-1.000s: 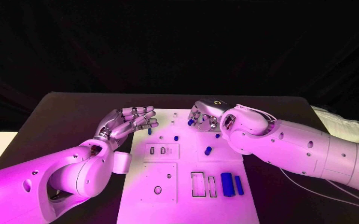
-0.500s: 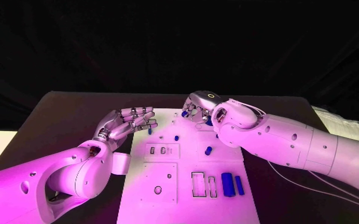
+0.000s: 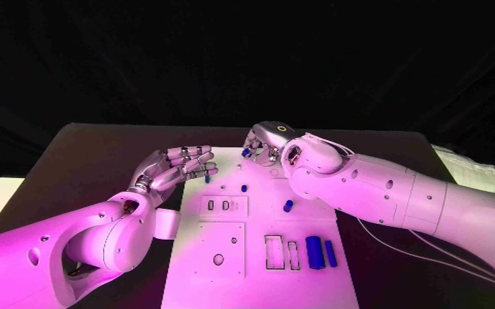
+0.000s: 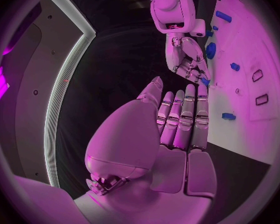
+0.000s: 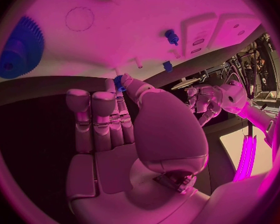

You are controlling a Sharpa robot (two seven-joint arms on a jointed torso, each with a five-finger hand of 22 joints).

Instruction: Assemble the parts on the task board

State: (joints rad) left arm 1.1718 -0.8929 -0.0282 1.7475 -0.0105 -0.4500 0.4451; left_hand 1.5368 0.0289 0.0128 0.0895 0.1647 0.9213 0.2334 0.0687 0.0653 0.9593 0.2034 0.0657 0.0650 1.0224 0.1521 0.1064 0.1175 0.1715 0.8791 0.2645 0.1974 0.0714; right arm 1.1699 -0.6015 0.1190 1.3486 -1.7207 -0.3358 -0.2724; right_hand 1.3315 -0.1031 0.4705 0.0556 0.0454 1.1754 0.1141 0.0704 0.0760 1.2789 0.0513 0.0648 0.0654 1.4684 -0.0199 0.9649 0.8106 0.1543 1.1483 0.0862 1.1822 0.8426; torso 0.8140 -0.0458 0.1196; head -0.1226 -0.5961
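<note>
Right hand seems to pinch a small blue part at the task board's far edge; left hand hovers, fingers spread, grasping nothing.

Over the last second we watch the right hand travel from a spot above the far right part of the task board toward the board's far edge and a little to the left, its arm reaching further across the table. The small blue part pinched at its fingertips has gone along, from beside the board's upper middle to close by the far rim. The forearm now covers more of the board's right side than it did a second ago.
</note>
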